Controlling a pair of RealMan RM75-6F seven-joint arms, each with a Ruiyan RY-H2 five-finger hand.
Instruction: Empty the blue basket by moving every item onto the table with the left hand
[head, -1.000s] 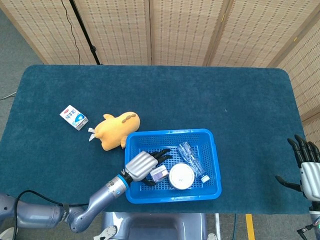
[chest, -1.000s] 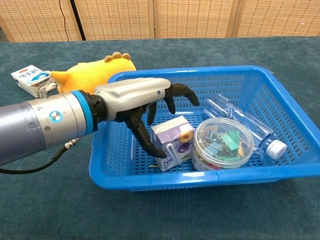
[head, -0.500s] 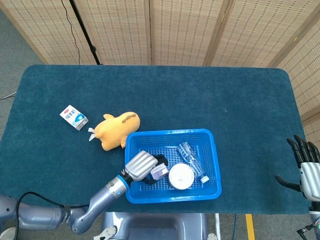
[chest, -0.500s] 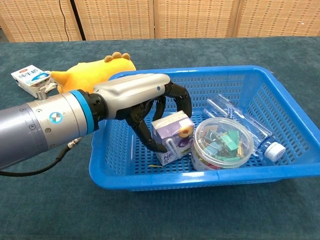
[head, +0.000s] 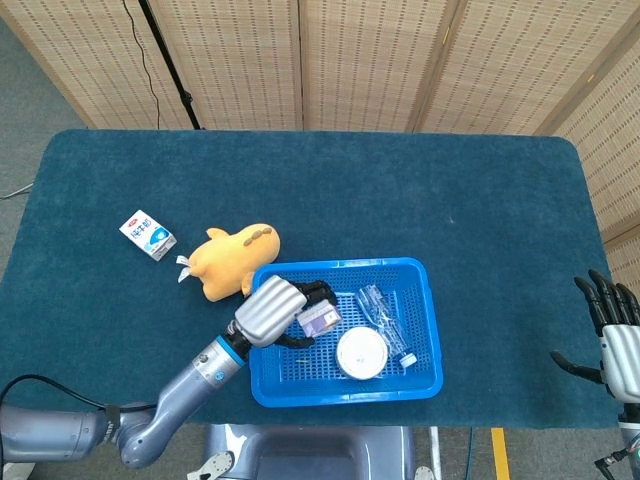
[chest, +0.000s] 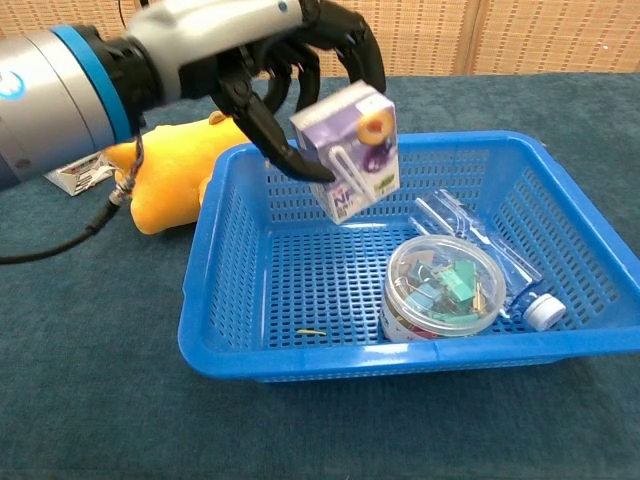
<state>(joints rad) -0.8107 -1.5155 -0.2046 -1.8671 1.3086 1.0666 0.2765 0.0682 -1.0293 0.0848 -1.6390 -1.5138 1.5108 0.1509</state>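
Black fingers of the left hand wrapped around the purple carton, up in the air over the blue basket. Down below to the right in there: clip tub and plastic bottle. Right hand way off past the basket, fingers spread, holding nothing.

No text reads clearly: the purple carton shows only a letter like "N", and the white carton's blue print is too small.
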